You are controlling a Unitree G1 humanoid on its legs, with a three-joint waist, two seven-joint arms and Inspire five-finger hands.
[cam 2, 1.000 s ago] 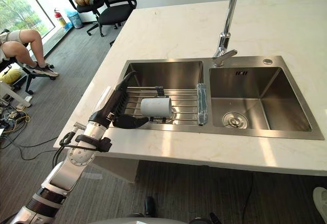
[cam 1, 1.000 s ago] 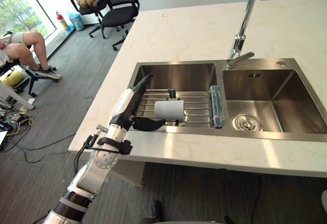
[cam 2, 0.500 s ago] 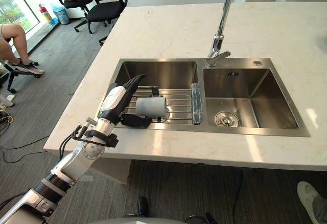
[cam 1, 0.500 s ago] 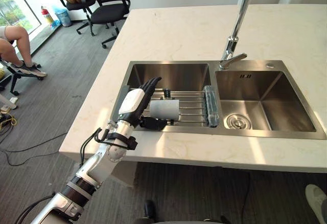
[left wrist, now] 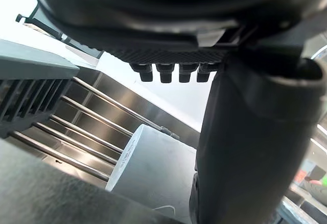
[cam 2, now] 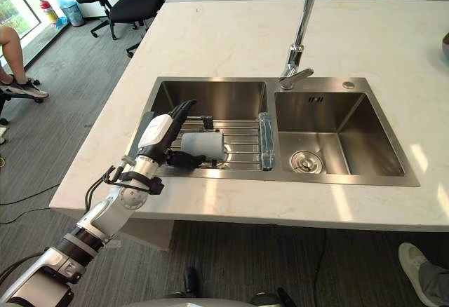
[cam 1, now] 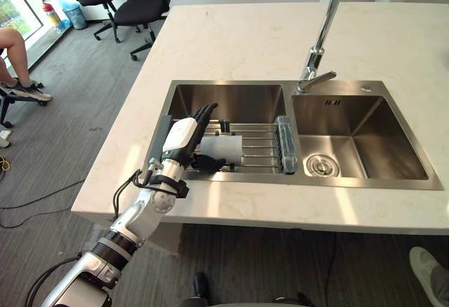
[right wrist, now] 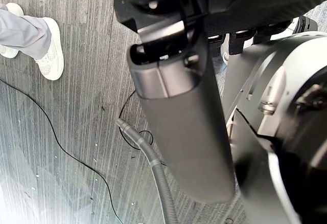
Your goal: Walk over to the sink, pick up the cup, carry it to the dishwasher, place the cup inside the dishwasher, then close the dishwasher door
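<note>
A pale grey cup lies on its side on a wire rack across the left basin of the steel sink. My left hand reaches over the sink's left rim, right beside the cup's left end. Its fingers are straight above the rack and its thumb lies against the cup's near side, so the hand is open. The left wrist view has the cup just past the thumb. My right hand hangs over the floor with a straight thumb, holding nothing.
A tall tap stands behind the divide, with the right basin to its right. A clear roll closes the rack's right end. Pale countertop surrounds the sink. Office chairs and a seated person are at the far left. A person's shoe stands near me.
The camera has shifted and the sink sits more central. My left hand has moved in from the rack's left edge to the cup, thumb now against it. The cup has not moved.
</note>
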